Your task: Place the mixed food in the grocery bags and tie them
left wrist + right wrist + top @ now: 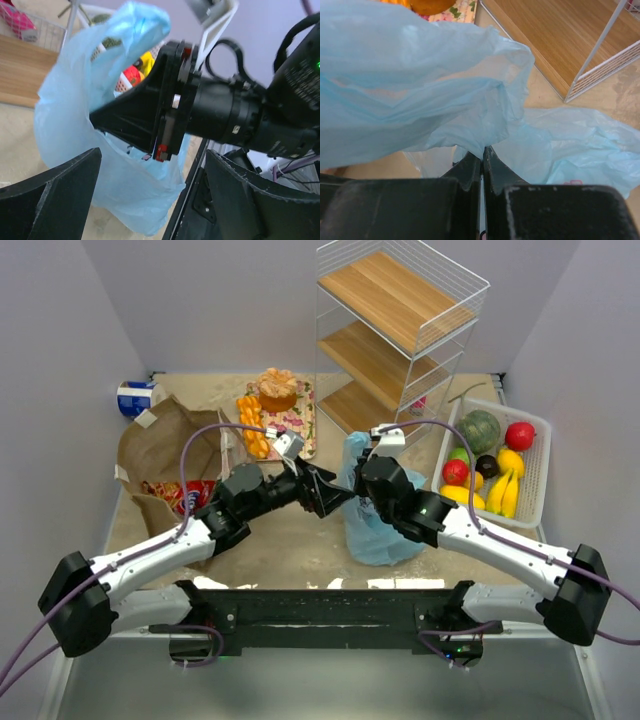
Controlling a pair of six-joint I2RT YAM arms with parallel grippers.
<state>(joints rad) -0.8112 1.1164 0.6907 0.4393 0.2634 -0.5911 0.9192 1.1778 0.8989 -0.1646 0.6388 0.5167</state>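
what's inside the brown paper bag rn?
Visible: red snack packets at the open mouth of the brown paper bag. Anything deeper is hidden by the paper wall, and the left arm covers the mouth's near edge.

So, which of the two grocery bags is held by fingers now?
The light-blue plastic bag: the right fingers are shut on its thin film. The brown paper bag lies apart at the left, and no fingers touch it.
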